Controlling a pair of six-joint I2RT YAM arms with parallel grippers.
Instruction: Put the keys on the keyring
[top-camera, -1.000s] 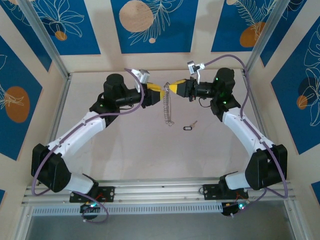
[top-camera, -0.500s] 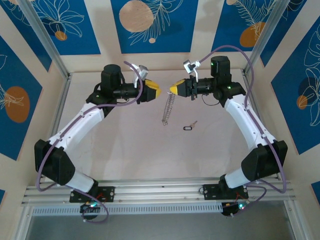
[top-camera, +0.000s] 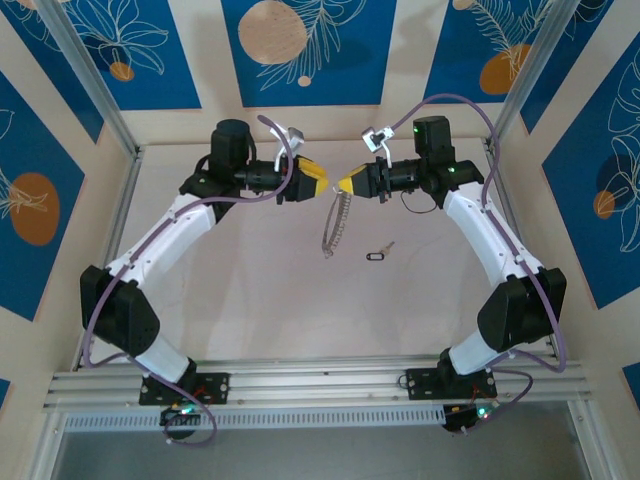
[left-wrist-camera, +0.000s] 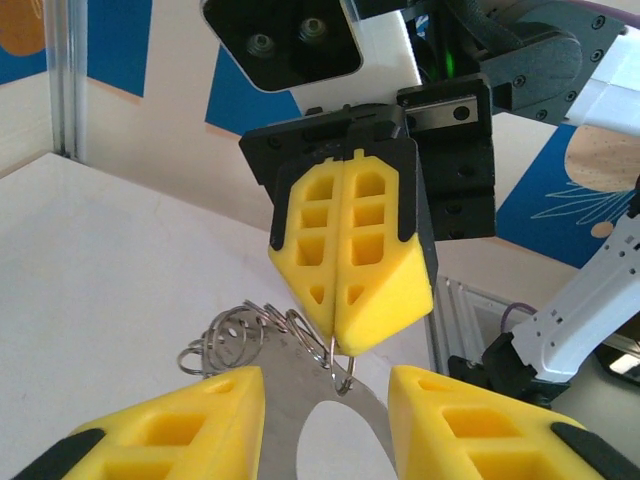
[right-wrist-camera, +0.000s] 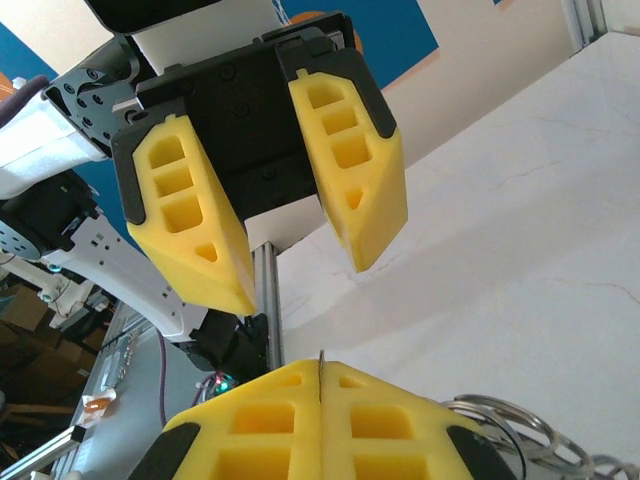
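The keyring is a floppy silvery loop edged with small wire rings, and it hangs above the table from my right gripper, which is shut on its top. In the right wrist view a thin metal edge shows between the pressed pads of that gripper, with rings beside them. My left gripper faces it a short gap away, open and holding nothing. The left wrist view shows the keyring just ahead of the left gripper. A tiny black-headed key lies on the table.
The pale table is walled by metal posts and blue-patterned panels. Both arms reach high toward the back middle. An aluminium rail runs along the near edge by the arm bases.
The left gripper is still open near the keyring's top, so only the right one holds it. Both grippers have turned a little, and the hanging loop now slants left.
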